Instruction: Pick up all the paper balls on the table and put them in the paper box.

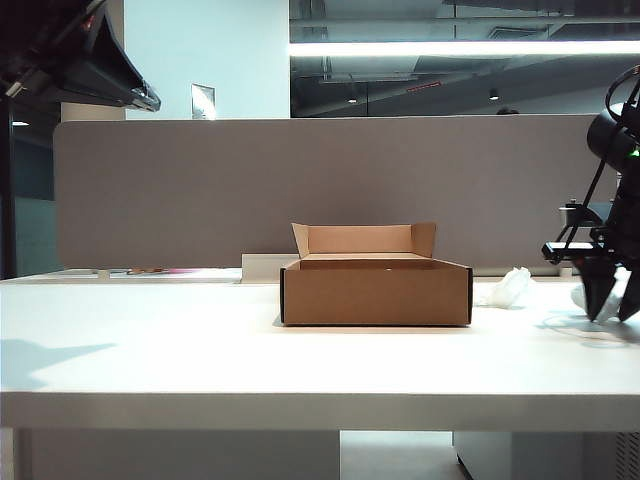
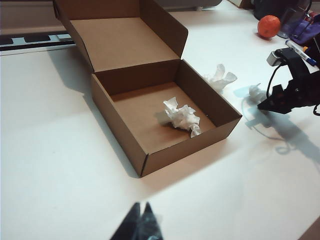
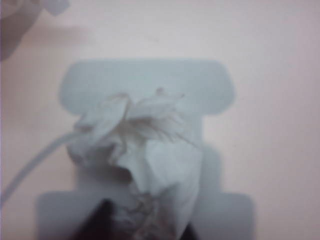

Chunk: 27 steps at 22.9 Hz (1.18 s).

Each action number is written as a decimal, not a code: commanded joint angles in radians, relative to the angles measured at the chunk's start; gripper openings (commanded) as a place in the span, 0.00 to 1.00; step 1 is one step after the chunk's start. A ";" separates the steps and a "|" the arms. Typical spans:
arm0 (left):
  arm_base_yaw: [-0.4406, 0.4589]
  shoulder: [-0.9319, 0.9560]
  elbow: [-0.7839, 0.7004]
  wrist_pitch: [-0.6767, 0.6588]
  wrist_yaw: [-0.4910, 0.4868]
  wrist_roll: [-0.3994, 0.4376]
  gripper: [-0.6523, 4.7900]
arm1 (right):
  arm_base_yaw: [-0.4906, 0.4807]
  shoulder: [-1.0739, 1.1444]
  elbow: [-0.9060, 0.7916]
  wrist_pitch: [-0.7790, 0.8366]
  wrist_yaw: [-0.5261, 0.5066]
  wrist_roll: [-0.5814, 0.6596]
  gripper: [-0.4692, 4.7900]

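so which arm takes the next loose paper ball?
Right. The right gripper is already down around a paper ball beside the paper box; the left gripper sits far off, shut.

A grey fabric divider panel [image 1: 300,190] stands along the worktop's back edge. A low white block [image 1: 262,267] sits against it. Near the far right corner lie an orange [image 2: 269,26] and a pen [image 2: 300,52].

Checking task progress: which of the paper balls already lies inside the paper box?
The ball on the floor of the paper box. The other two lie on the table beyond it, one beside the box, one at the right gripper.
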 commanded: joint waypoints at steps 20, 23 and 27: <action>0.002 -0.002 0.005 0.008 -0.026 0.005 0.11 | 0.297 -0.064 0.003 0.304 -0.256 -0.003 0.22; 0.002 -0.002 0.005 0.008 -0.026 0.005 0.11 | 0.303 -0.062 0.004 0.288 -0.283 -0.003 0.92; 0.002 -0.002 0.005 0.007 -0.026 0.004 0.11 | 0.294 -0.127 0.004 0.323 -0.247 -0.012 1.00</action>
